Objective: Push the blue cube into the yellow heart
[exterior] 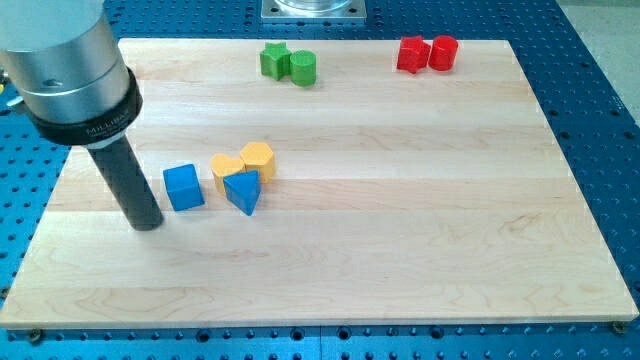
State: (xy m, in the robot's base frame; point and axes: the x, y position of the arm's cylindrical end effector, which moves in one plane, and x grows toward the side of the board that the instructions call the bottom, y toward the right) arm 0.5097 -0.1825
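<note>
Pale wood covers the bench (pixel 400 220), set on a blue perforated base. Nearest, my tip (pixel 147 224) rests just beside the blue cube (pixel 183 187), at its 8 o'clock; no fingers exist to spread or pinch. That cube looks light, rigid and prone to swivelling, so I judge a push through its left face centre best. At its 2 o'clock sits the yellow heart (pixel 228 169), near. My rod leans down from 11 o'clock.
</note>
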